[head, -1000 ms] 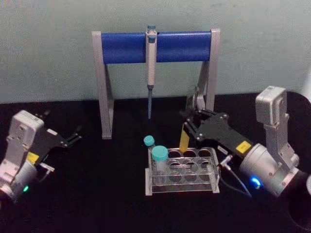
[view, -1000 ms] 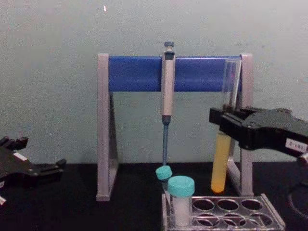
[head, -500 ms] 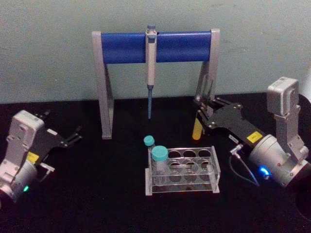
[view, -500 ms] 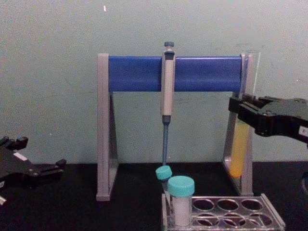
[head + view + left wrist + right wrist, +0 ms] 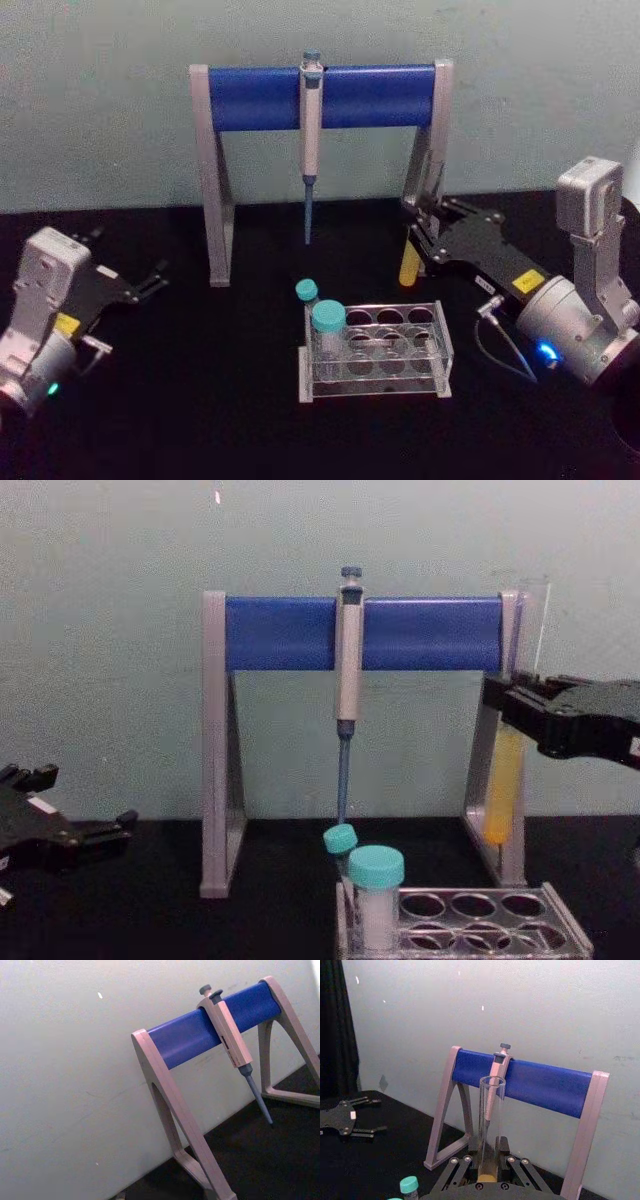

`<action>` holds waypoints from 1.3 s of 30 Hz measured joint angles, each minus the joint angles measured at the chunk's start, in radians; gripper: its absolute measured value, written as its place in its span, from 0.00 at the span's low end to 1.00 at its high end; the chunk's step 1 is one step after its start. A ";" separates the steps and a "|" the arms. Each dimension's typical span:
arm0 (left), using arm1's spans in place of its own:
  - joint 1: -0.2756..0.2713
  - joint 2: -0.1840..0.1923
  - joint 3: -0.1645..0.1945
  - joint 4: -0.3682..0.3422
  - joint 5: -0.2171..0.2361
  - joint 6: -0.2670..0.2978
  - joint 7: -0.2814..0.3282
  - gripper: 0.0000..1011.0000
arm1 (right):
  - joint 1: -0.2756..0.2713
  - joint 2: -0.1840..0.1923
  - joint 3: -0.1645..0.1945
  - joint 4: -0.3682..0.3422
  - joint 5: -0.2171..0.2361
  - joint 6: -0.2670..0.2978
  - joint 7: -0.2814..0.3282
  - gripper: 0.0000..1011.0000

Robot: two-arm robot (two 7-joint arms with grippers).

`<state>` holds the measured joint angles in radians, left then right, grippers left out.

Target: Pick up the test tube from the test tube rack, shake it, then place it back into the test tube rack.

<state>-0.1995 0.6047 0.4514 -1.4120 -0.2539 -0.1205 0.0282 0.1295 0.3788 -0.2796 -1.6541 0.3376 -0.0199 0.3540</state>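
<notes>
The test tube (image 5: 409,264) hangs upright in the air, its lower part filled with yellow-orange liquid. My right gripper (image 5: 416,236) is shut on its middle, above and behind the right end of the test tube rack (image 5: 441,348). From the chest view the test tube (image 5: 500,792) hangs in front of the stand's right leg, well above the test tube rack (image 5: 565,927), held by the right gripper (image 5: 511,706). The right wrist view looks up the clear test tube (image 5: 491,1115) from between the fingers. My left gripper (image 5: 150,279) rests open at the far left.
A grey-and-blue pipette stand (image 5: 255,97) with a hanging pipette (image 5: 310,120) stands behind the rack. Two teal-capped white tubes (image 5: 328,319) sit at the rack's left end. The black table has free room on the left.
My right gripper has carried the test tube up and to the right, away from above the rack. Its latest shift is small. The left arm has not moved.
</notes>
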 joint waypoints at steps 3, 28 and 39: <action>0.000 0.000 0.000 0.000 0.000 0.000 0.000 1.00 | 0.000 -0.001 0.000 0.000 0.000 0.000 0.000 0.23; 0.000 0.000 0.000 0.000 0.000 0.000 0.000 1.00 | -0.003 -0.005 -0.005 -0.004 0.000 0.005 0.002 0.23; 0.000 0.000 0.000 0.000 0.000 0.000 0.000 1.00 | -0.014 0.000 -0.009 -0.012 0.016 0.016 0.012 0.23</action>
<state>-0.1995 0.6047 0.4514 -1.4120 -0.2539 -0.1205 0.0283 0.1159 0.3788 -0.2882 -1.6663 0.3540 -0.0039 0.3659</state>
